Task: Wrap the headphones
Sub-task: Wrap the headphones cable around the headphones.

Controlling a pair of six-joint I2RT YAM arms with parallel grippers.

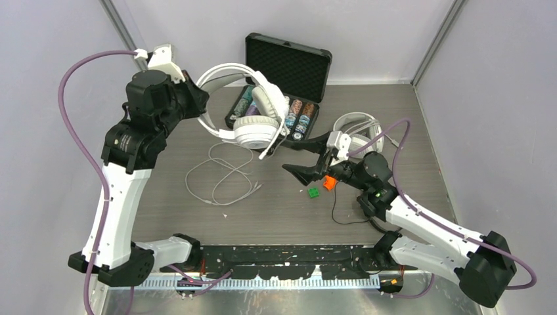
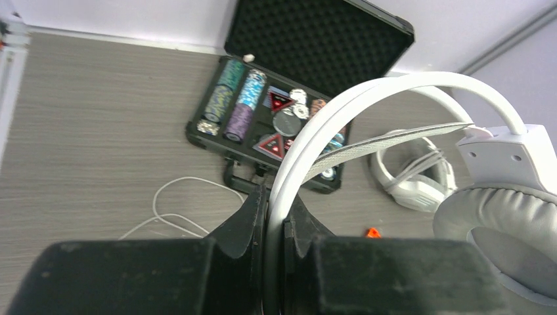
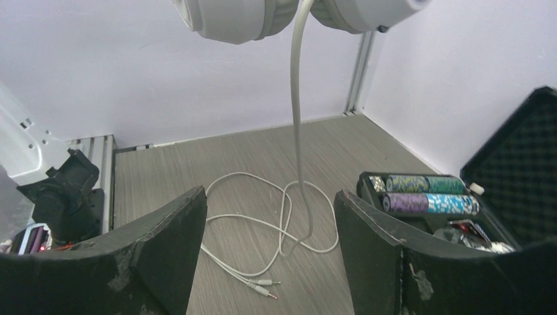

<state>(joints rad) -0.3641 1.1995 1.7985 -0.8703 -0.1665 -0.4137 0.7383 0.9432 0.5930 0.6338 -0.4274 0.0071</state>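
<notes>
Right end effector point(image 1: 303, 172): well above the middle of the table point(image 1: 276, 223), jaws spread wide with nothing between them.
Small pieces: an orange piece point(image 1: 329, 183) and a green piece point(image 1: 313, 192) lie on the table below the right end effector.
Black cable point(image 1: 333, 209): a thin loop on the table, close to the right arm.
White cable point(image 1: 220, 174): hangs down from the raised white headphones and lies in loose loops on the table, its two plugs at the near end.
Left end effector point(image 2: 276, 210): held high at the left, jaws closed tight on the white headband.
Raised white headphones point(image 1: 253, 128): in the air, gripped by the headband, ear cups hanging in front of the case.
Second white headphones point(image 1: 358, 128): resting on the table at the far right, well apart from the raised pair.
Case point(image 1: 289, 65): black, lid open, at the far edge, holding rows of poker chips point(image 2: 240, 98).
Writing: red triangular labels inside the case, print too small to read.
</notes>
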